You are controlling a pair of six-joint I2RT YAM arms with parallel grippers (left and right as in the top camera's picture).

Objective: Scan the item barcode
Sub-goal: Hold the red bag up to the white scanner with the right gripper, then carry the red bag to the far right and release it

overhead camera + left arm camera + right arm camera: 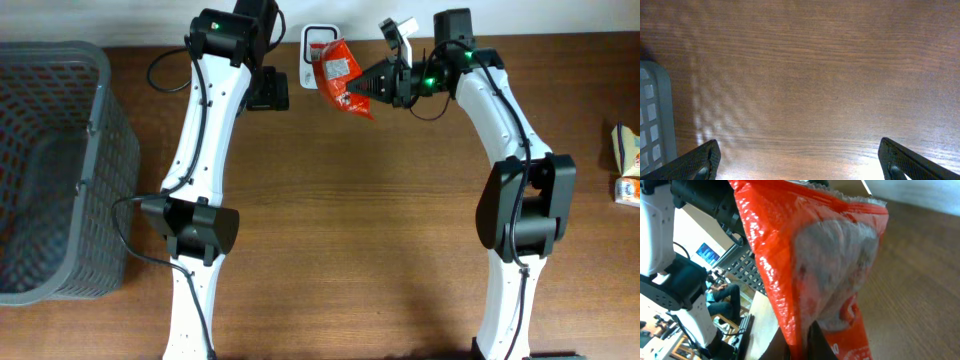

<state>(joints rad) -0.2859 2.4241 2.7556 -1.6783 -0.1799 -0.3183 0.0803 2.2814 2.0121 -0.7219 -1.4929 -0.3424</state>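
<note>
My right gripper (372, 88) is shut on a red snack packet (338, 72) and holds it off the table at the back, partly over a white barcode scanner (314, 40). The right wrist view is filled by the crinkled red packet (810, 255), pinched at its lower edge by the right gripper (805, 340). No barcode shows on it in any view. My left gripper (268, 92) hovers just left of the scanner. In the left wrist view the left gripper (800, 167) is wide open over bare wood, its fingers (702, 160) at the bottom corners.
A grey mesh basket (100, 130) stands at the table's left edge, and its rim (655, 115) shows in the left wrist view. A small carton (626, 165) lies at the far right edge. Both arm bases stand along the front of the brown wooden table (350, 220).
</note>
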